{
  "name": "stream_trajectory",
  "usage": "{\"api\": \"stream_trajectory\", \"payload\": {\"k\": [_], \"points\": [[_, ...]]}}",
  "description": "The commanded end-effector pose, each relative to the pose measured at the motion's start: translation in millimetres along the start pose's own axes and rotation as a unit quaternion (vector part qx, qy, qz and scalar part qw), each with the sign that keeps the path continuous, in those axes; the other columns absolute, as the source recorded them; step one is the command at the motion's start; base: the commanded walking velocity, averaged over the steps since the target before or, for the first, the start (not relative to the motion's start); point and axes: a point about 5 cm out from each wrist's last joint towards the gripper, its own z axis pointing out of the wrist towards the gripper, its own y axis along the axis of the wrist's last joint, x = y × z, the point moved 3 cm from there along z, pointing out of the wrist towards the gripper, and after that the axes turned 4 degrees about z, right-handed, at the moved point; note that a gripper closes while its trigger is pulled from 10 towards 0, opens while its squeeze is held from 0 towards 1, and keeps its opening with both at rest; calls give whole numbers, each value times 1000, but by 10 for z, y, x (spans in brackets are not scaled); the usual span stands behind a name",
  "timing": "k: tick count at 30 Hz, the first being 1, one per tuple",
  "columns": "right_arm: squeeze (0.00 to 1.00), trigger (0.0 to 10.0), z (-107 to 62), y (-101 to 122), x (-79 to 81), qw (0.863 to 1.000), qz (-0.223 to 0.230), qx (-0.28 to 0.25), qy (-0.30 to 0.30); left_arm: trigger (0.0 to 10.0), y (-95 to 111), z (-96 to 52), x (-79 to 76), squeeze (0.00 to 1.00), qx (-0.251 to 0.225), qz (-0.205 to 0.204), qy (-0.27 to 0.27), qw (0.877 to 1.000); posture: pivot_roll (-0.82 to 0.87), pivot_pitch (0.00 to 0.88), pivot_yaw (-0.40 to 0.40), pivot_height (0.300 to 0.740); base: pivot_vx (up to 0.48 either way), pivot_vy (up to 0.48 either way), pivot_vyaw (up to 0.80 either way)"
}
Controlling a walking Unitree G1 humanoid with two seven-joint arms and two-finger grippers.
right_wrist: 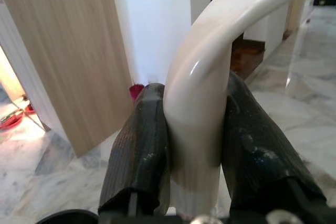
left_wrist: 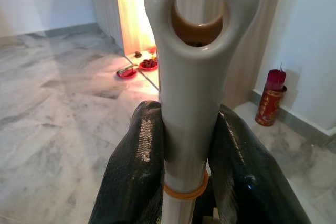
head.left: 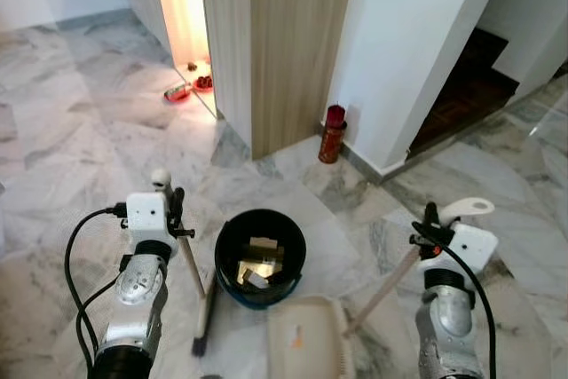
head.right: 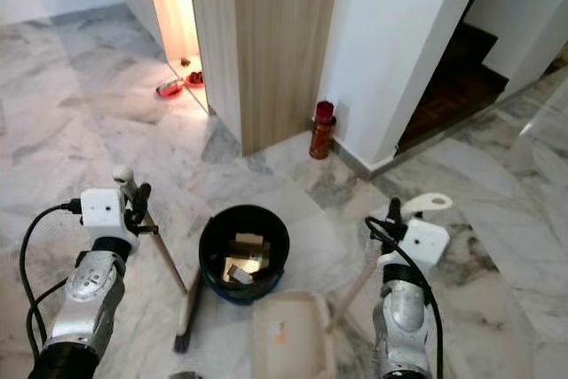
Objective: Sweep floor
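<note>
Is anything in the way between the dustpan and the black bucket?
Nothing visible stands between them. The cream plastic dustpan lies on the marble floor right beside the round black bucket, which already holds scraps. The right gripper grips the dustpan's handle, the left gripper the broom handle.

soft daylight, warm overexposed glow from the doorway [head.left: 182,6], slightly soft focus.

Grey-veined white marble floor [head.left: 80,148], black bin [head.left: 260,255], cream dustpan [head.left: 306,343], light wood-grain cabinet [head.left: 284,42], red canister [head.left: 333,133]
</note>
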Motion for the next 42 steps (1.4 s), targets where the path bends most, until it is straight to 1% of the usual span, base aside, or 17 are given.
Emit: {"api": "stream_trajectory", "payload": {"k": [1, 4, 15, 30, 42], "points": [[0, 10000, 62, 122, 3, 1000, 7, -25, -2, 10000, 132, 38, -5, 0, -29, 3, 1, 1000, 221, 60, -70, 740, 0, 0, 0], [0, 10000, 64, 122, -1, 1000, 6, -24, -2, 10000, 132, 36, -9, 0, -29, 2, 0, 1000, 221, 62, -71, 740, 0, 0, 0], [0, 10000, 67, 121, -3, 1000, 6, -23, -1, 10000, 136, 32, -20, 0, -31, 2, -1, 1000, 219, 62, -74, 740, -267, 0, 0], [0, 10000, 79, 115, -51, 1000, 3, -17, -8, 10000, 129, 23, -41, 0, -31, 0, -2, 1000, 216, 65, -79, 740, -247, 0, 0], [0, 10000, 89, 136, -65, 1000, 2, -21, -7, 10000, 120, 10, -48, 0, -30, -2, 0, 1000, 213, 65, -85, 740, -160, 0, 0]]}}
